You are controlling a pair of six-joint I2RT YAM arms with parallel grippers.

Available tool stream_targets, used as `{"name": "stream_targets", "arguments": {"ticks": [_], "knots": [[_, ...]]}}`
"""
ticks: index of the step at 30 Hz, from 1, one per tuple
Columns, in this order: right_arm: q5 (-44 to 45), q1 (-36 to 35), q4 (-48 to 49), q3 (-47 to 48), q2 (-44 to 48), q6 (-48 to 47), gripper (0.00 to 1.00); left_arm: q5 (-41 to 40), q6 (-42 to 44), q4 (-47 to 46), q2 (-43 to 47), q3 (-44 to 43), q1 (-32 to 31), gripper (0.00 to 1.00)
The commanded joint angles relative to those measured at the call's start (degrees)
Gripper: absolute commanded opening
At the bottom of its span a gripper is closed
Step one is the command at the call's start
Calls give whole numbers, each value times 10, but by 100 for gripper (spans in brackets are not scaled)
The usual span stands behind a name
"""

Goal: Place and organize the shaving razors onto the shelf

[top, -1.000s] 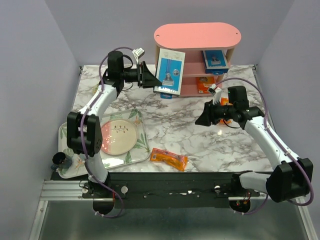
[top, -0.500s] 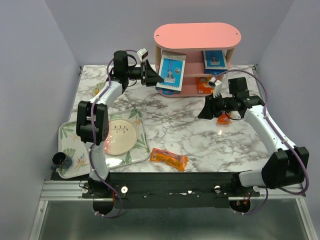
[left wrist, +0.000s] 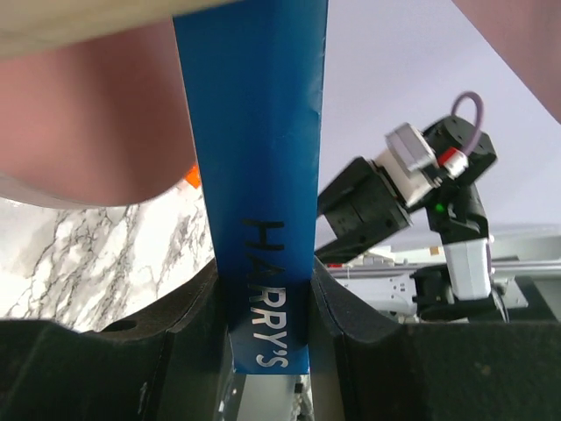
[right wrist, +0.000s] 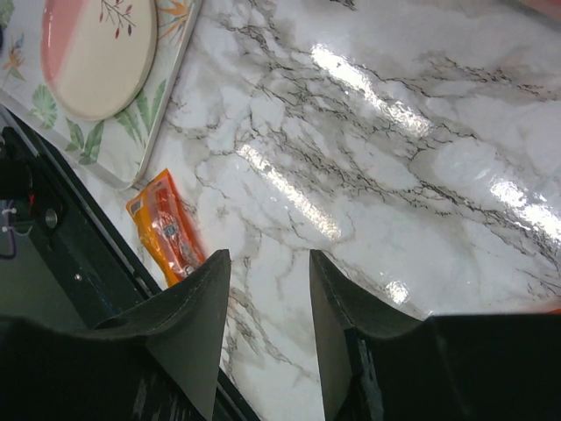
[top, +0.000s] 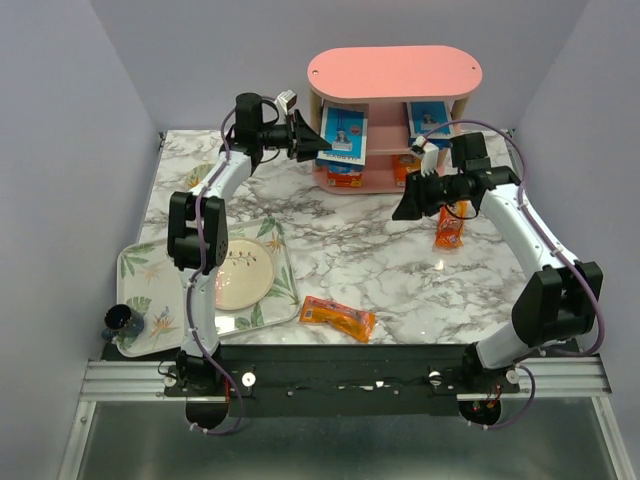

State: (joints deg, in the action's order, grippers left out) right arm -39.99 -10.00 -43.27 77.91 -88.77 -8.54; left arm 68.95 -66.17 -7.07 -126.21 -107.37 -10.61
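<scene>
— What's on the shelf (top: pixel 395 72)?
— Top centre: a blue card (top: pixel 430 118) on the middle tier, orange packs (top: pixel 345 180) on the bottom. The tray (top: pixel 135 265), lower left, holds a plate (top: pixel 240 272).
— And the pincers?
— Left pincer (left wrist: pixel 263 307) is clamped on a second card (left wrist: pixel 259 158) at the shelf's left end. Right pincer (right wrist: pixel 267 259) is apart and empty.

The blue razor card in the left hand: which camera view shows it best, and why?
Top external: the blue razor card shows its printed face, under the shelf top board. Left wrist shows only its edge, lettered HARRY'S, clamped in the left hand. Right wrist does not show it.
</scene>
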Motion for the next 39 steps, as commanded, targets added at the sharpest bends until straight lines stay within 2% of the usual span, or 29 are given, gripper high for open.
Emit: {"name": "stream_targets", "arguments": {"ticks": [1,16,29,35,39], "knots": [[-6,3,-23,32,-11,3,49,-59,-33,4,-15,-27,3,39],[-6,3,-9,15,2,26,49,-117,-104,2,-22,-13,-6,55],[-23,3,6,18,-1,24,50,-105,-99,-29,4,35,-14,62],[-34,4,13,13,-2,25,50,-94,-76,-39,16,51,-20,66],[-47,4,18,14,0,23,50,-88,-78,-71,36,74,-20,73]]}}
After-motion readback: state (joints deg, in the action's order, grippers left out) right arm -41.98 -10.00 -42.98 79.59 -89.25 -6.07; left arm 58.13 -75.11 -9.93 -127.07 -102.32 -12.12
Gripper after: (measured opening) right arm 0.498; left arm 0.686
